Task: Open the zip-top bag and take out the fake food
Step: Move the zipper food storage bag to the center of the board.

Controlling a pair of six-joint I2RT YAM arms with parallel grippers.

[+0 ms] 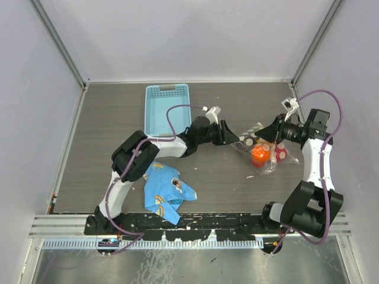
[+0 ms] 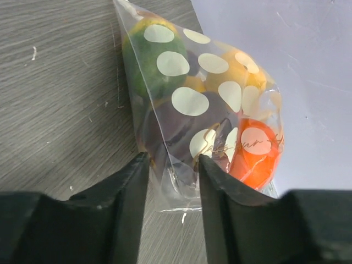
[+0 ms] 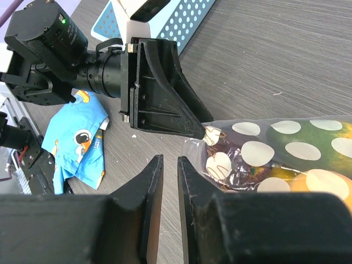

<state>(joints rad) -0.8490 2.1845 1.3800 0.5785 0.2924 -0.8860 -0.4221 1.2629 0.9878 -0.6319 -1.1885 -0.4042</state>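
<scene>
The zip-top bag [image 1: 265, 155], clear with white dots, lies on the table right of centre. It holds the fake food: an orange piece [image 1: 259, 155], and in the left wrist view green [image 2: 146, 66], dark purple [image 2: 187, 126] and orange [image 2: 256, 154] pieces. My left gripper [image 1: 230, 135] is open, its jaws [image 2: 173, 159] either side of a thin corner of the bag [image 2: 209, 99] without pinching it. My right gripper [image 1: 273, 135] hovers over the bag's far side. Its jaws [image 3: 170, 159] stand a narrow slit apart with nothing between them, the bag [image 3: 275, 154] just to their right.
A light blue slotted basket [image 1: 167, 109] stands at the back, left of centre. A blue cartoon-print cloth [image 1: 166, 189] lies crumpled near the front edge by the left arm's base, and also shows in the right wrist view [image 3: 77, 137]. Grey walls enclose the table.
</scene>
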